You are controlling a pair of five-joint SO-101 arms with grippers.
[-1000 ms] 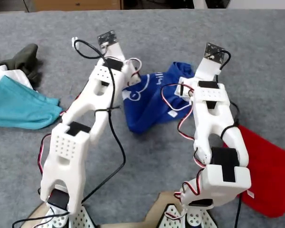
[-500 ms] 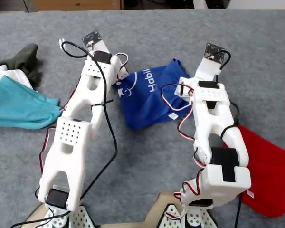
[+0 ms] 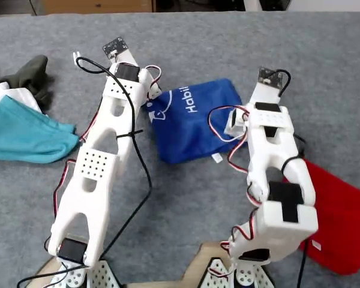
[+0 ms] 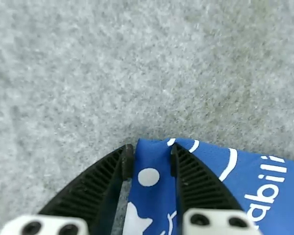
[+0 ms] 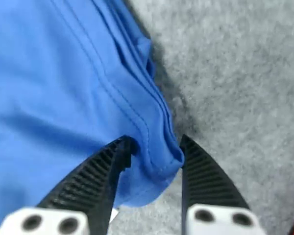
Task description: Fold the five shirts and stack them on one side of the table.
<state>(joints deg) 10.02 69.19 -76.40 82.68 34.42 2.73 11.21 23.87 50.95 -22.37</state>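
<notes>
The blue shirt (image 3: pixel 195 126) lies flat on the grey desk (image 3: pixel 228 42), just toward 12 o'clock of its middle, between the two arms. It is folded into a rough, slightly skewed rectangle. White lettering and a white line drawing face up near its 9 o'clock end, and a small white tag pokes out along its 6 o'clock edge.

The left gripper (image 4: pixel 149 159) sits at the shirt's 9 o'clock corner. Its jaws are released, parted around the very tip of that corner, one on the bare desk and the other over the print.

The right gripper (image 5: pixel 155 144) is at the shirt's 3 o'clock side. Its jaws are also spread and straddle a thick stitched hem where several layers bunch together; I cannot tell whether they press the cloth.

A teal shirt (image 3: pixel 24 135) lies at the desk's 9 o'clock edge. A white shirt (image 3: pixel 3 96) and a crumpled olive shirt (image 3: pixel 30 75) lie just beside it toward 10 o'clock. A red shirt (image 3: pixel 342 222) lies at 4 o'clock, partly under the right arm.
</notes>
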